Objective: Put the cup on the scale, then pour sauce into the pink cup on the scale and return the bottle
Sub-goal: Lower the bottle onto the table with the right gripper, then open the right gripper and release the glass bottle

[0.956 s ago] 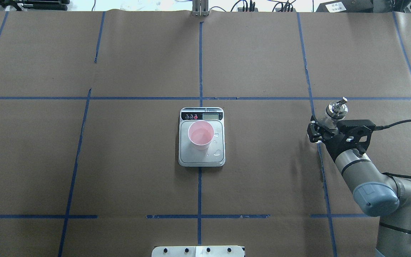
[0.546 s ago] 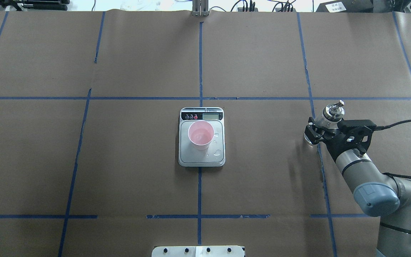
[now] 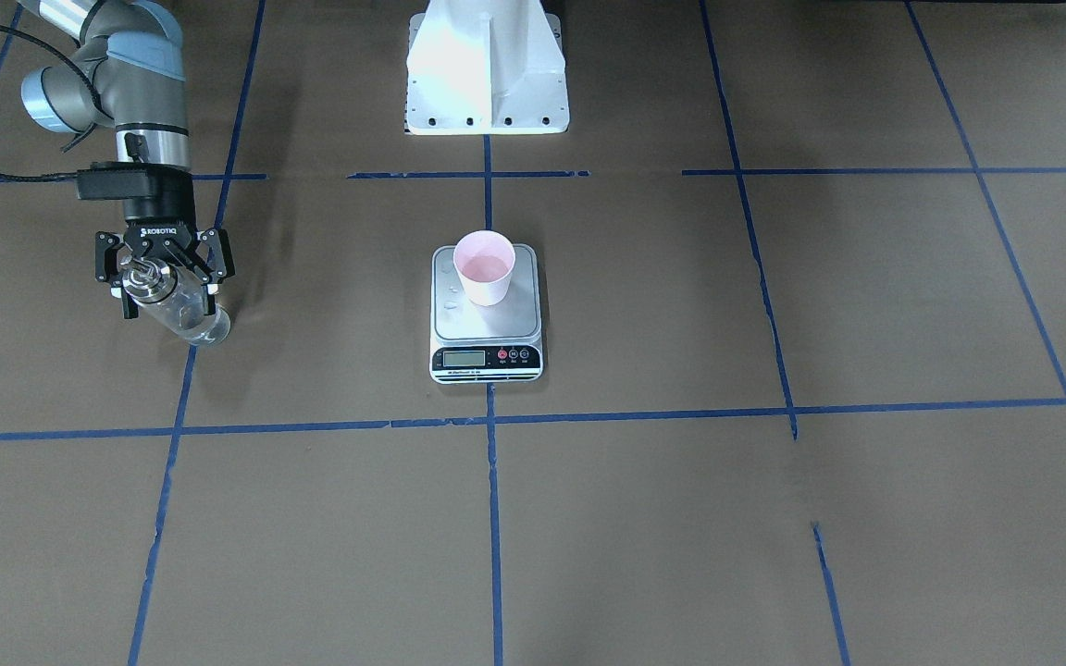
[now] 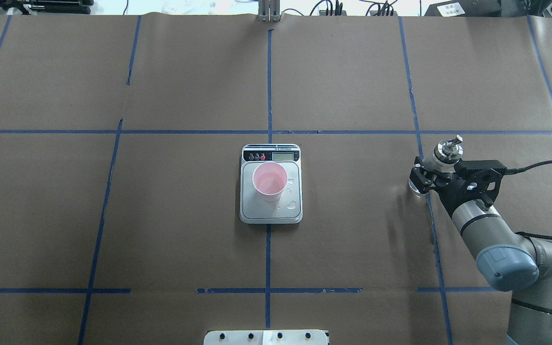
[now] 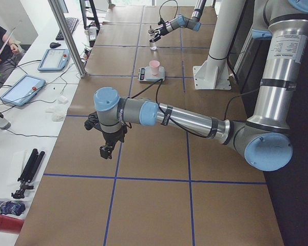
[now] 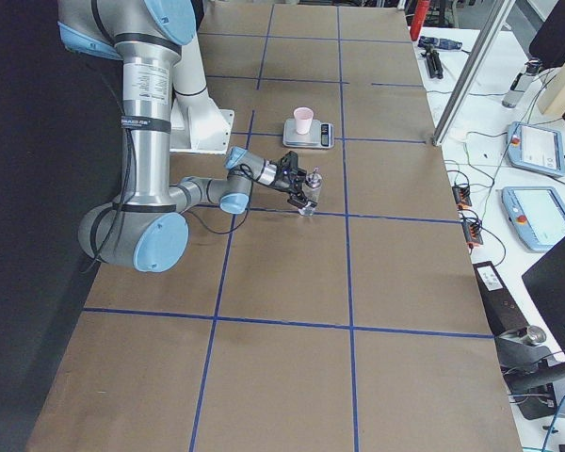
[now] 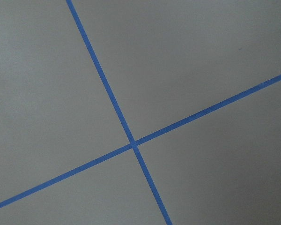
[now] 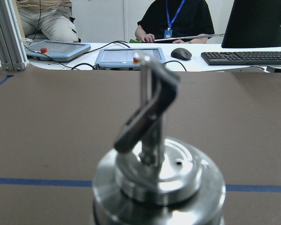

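cup (image 4: 270, 180) with clear sauce (image 4: 269, 182) on scale (image 4: 270, 209)

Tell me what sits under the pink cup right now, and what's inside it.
The cup stands upright on the scale, near the middle of the platform. Droplets lie on the steel beside it. Its inside looks pink; whether it holds liquid cannot be told.

Saw a brown paper-covered table (image 4: 352, 72) gridded with blue tape lines (image 4: 269, 86). Beyond it, a long white desk (image 6: 537, 188) bearing tablets (image 6: 543, 212), black keyboard (image 8: 243, 57), cables.
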